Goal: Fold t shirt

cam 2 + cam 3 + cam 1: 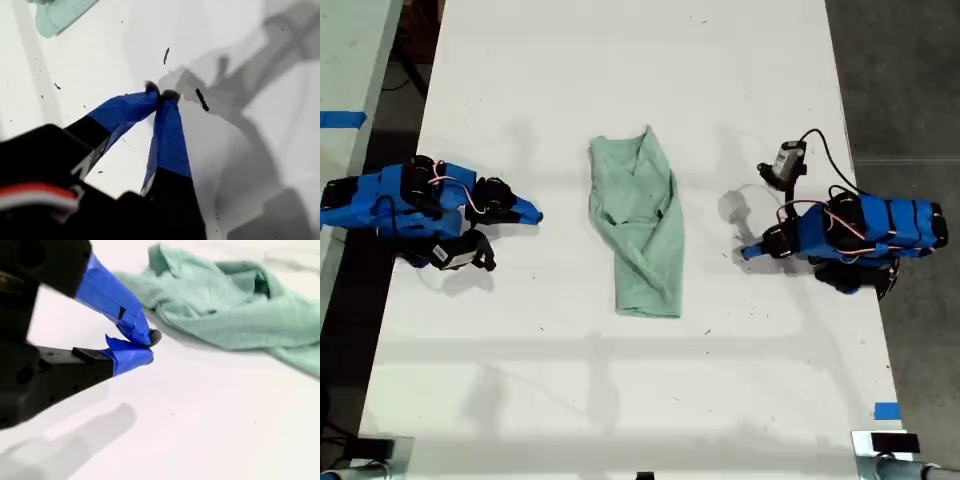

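My first tool (161, 95) hangs tips together over bare desk (100, 65), the t shirt (57, 15) well ahead of it. My second tool (150, 346), likewise pinched together and empty, sits just short of the shirt's nearest edge, probably parked clear of the cloth

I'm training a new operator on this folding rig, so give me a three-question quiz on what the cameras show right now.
1. True or false: my first pincer grips the t shirt.
2. Multiple choice: my second pincer is A) shut on cloth, B) shut and holding nothing, C) wide open.
3. Fill in: in the exterior view the t shirt lies ____ the two arms, on the white table.
Key: 1 false; 2 B; 3 between.
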Tool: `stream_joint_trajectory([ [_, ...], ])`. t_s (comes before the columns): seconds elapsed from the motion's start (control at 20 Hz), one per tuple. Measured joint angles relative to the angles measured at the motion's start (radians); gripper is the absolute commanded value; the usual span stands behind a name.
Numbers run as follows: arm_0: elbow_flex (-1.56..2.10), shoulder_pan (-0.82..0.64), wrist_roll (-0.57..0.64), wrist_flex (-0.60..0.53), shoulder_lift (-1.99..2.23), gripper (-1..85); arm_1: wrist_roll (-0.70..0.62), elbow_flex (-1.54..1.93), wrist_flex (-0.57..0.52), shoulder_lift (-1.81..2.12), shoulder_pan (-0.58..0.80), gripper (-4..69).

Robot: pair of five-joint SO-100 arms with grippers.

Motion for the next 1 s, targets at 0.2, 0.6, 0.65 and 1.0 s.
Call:
stream_joint_trajectory([
  [0.2, 0.002, -0.058, 0.008, 0.035, 0.054, -0.2, 0.0, 0.0, 0.0, 0.0, 0.0, 2.5],
  [0.6, 0.003, -0.058, 0.008, 0.038, 0.057, -0.2, 0.0, 0.0, 0.0, 0.0, 0.0, 2.3],
  [0.65, 0.003, -0.058, 0.008, 0.038, 0.057, -0.2, 0.0, 0.0, 0.0, 0.0, 0.0, 2.3],
  [1.0, 0.003, -0.066, 0.008, 0.038, 0.057, -0.2, 0.0, 0.0, 0.0, 0.0, 0.0, 2.3],
])
